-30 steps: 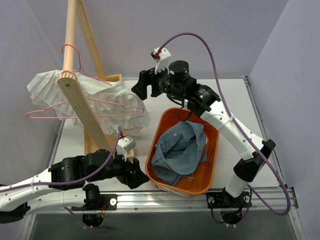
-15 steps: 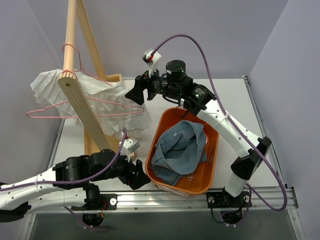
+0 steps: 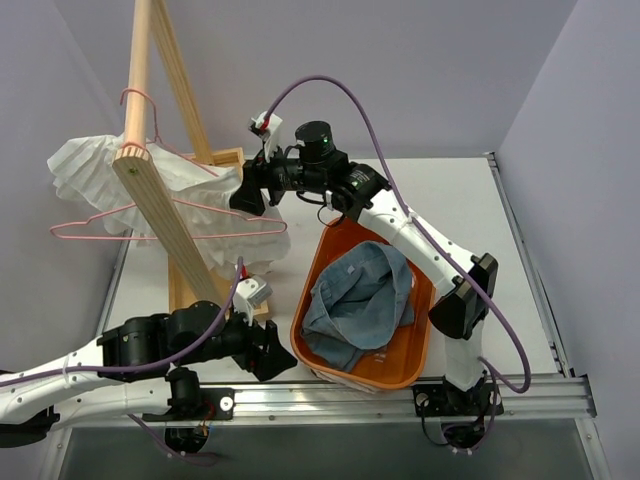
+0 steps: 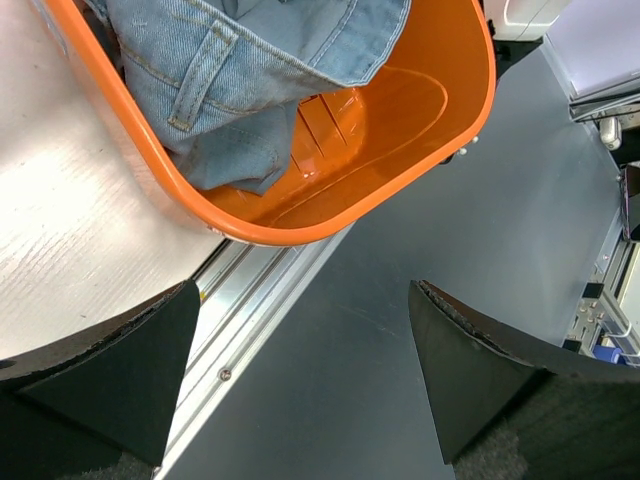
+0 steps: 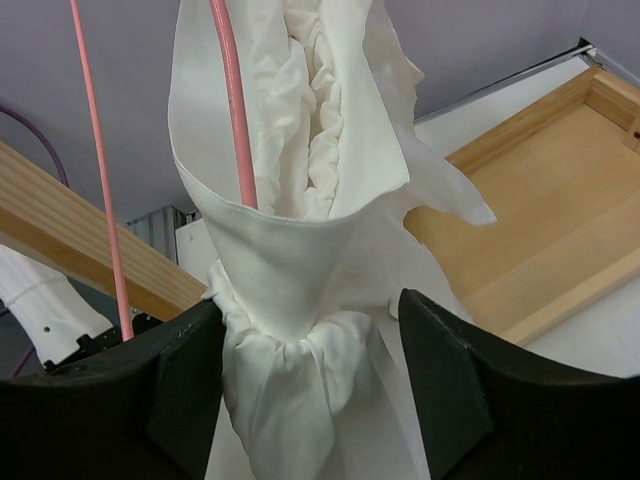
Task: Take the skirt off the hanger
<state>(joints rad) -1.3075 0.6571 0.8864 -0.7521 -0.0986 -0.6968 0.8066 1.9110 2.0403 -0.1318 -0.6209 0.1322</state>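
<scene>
The white ruffled skirt [image 3: 205, 190] hangs on a pink wire hanger [image 3: 90, 222], which hooks over the slanted wooden rail [image 3: 150, 190]. My right gripper [image 3: 245, 192] has reached the skirt's right end. In the right wrist view the bunched white skirt [image 5: 300, 280] fills the space between my right gripper [image 5: 310, 370] fingers; the left finger [image 5: 185, 380] touches the cloth, the right finger stands a little apart. The pink hanger wire [image 5: 232, 100] runs into the skirt's waist. My left gripper [image 3: 285, 355] is open and empty, low beside the basket.
An orange basket [image 3: 427, 330] holding a denim garment [image 3: 360, 295] sits right of centre. The wooden rack's base frame [image 5: 540, 220] lies on the table behind the skirt. In the left wrist view the basket rim [image 4: 260, 232] and the table's metal edge rail [image 4: 250, 310] show.
My right arm has swung left to the skirt's right end, and its jaws have narrowed around the cloth. The skirt and hanger shifted slightly. The left arm stayed roughly in place.
</scene>
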